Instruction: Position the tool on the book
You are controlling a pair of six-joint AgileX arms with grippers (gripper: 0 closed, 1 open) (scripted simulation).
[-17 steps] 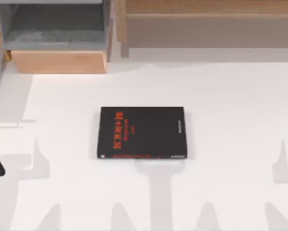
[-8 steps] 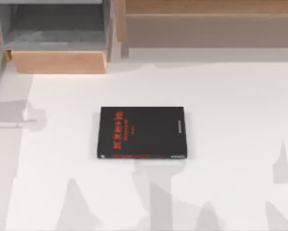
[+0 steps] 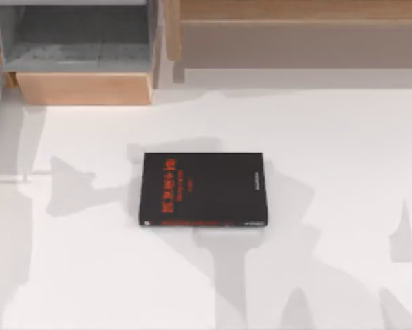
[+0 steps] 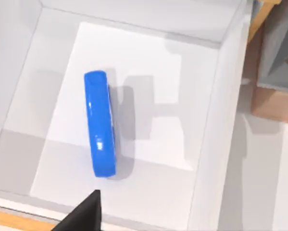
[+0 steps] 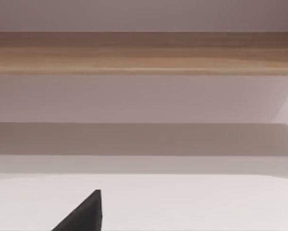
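The tool (image 4: pixel 101 124) lies in a white tray (image 4: pixel 208 144), clear of the left jaws.

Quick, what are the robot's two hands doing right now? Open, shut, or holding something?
Left gripper: cannot be told; it hangs above the blue tool in a white tray, not touching it.
Right gripper: cannot be told; holds nothing visible.
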